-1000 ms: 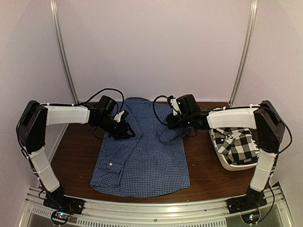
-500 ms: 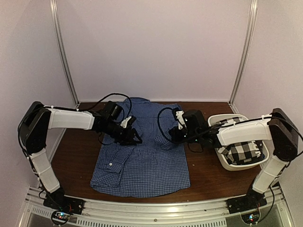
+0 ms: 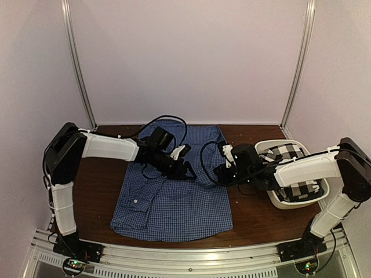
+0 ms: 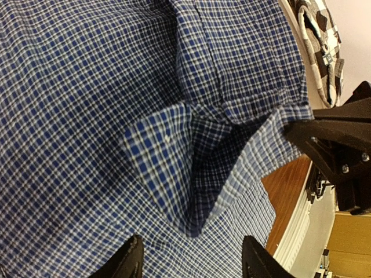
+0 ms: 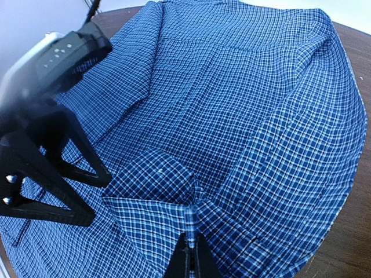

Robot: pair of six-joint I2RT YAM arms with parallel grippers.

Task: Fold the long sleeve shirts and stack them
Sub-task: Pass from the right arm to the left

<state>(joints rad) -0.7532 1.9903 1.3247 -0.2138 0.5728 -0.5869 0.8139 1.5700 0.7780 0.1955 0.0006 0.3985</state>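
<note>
On the brown table (image 3: 95,191) sit two shirts: one blue gingham shirt (image 3: 174,202) spread flat mid-table, one black-and-white checked shirt (image 3: 293,174) bunched in the single white tub (image 3: 284,202) at right. The right gripper (image 5: 191,255) pinches the blue shirt's raised sleeve fold; the left gripper (image 4: 194,260) hangs just beside it, fingers spread, gripping nothing.

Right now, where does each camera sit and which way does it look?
Top camera: high behind the arms, looking down at the brown wooden table, blue fine-checked cloth shirt and white plastic tub; both arms show.
Left wrist camera: on the left arm, looking closely down at the shirt; its open left pincer shows below.
Right wrist camera: on the right arm, looking across the shirt; its shut right pincer pinches cloth.
Shared: both wrist views show the raised blue cuff and the other arm's pincer.
</note>
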